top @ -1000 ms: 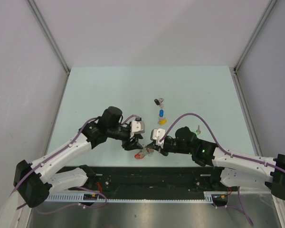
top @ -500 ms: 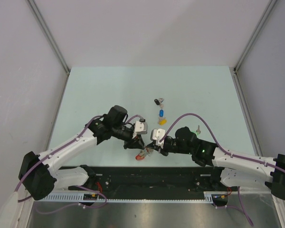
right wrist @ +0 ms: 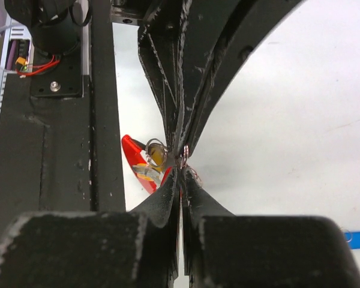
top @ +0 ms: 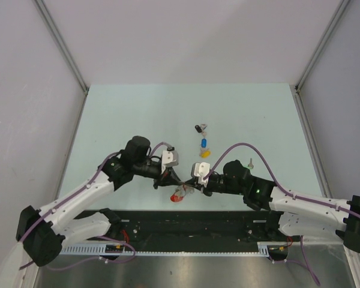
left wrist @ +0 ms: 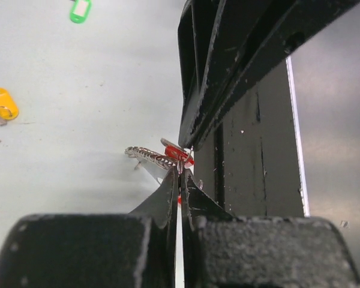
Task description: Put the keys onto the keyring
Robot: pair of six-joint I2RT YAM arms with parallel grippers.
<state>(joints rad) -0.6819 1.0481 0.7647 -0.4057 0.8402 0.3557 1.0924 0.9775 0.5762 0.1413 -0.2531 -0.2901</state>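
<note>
Near the front edge of the pale green tabletop [top: 138, 114], the left gripper [left wrist: 180, 175] and the right gripper [right wrist: 181, 173] meet tip to tip, each with jaws pressed together on a thin silvery loop of the red curved-band keyring [right wrist: 135, 161], the rest of which hangs in the air below them; farther back, apart from it, lie the black-tagged key [top: 198, 128], blue-tagged key [top: 204, 143] and yellow-tagged key [left wrist: 3, 103] in a short row, the green-tagged key [left wrist: 79, 11] off to the right
</note>
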